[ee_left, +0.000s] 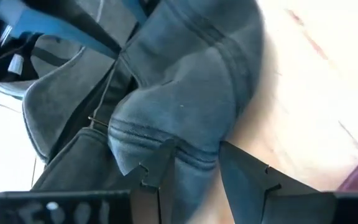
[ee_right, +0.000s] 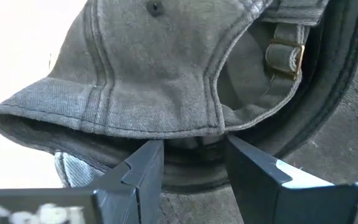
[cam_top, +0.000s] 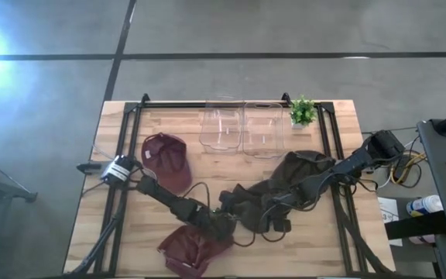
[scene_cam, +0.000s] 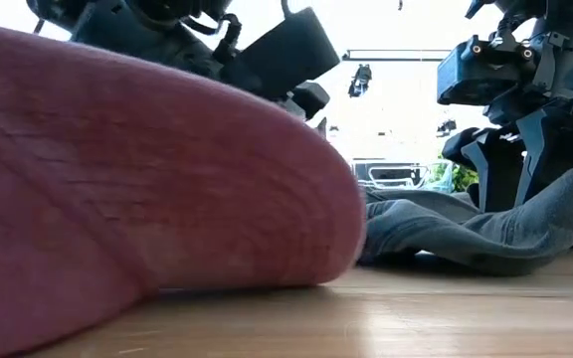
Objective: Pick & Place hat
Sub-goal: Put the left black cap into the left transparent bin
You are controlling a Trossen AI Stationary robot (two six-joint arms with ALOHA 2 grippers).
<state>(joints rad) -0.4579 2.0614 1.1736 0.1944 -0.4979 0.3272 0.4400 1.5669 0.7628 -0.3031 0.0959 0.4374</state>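
Observation:
Several dark grey caps (cam_top: pixel 296 182) lie in a heap on the table's right half. One maroon cap (cam_top: pixel 166 160) rests crown-up on the left, and a second maroon cap (cam_top: pixel 192 249) sits at the near edge and fills the low view (scene_cam: pixel 147 169). My left gripper (ee_left: pixel 190 171) reaches across to the heap's near-left end and is part open at a grey cap (ee_left: pixel 185 106). My right gripper (ee_right: pixel 194 158) is over the heap's middle, part open at another grey cap (ee_right: pixel 160 68), whose top button and brass strap buckle show. My left gripper is at a stitched fold of the grey cap's cloth (ee_left: pixel 191 152) with its two fingers parted, coming at it from the table's left at a low slant. The rest of that cap lies on the heap and on the wood. My right gripper is at the grey cap's lower rim (ee_right: pixel 194 134) beside the back strap opening, its two fingers parted. The cap's crown stands beyond the fingers, and its brim end sticks out to one side. The cap is not lifted clear of the heap.
Two clear plastic bins (cam_top: pixel 221 128) (cam_top: pixel 263 130) stand side by side at the far edge, with a small potted plant (cam_top: pixel 302 111) to their right. Black rails (cam_top: pixel 122 178) run along both sides of the table. Bare wood (cam_top: pixel 231 167) shows between the bins and the caps.

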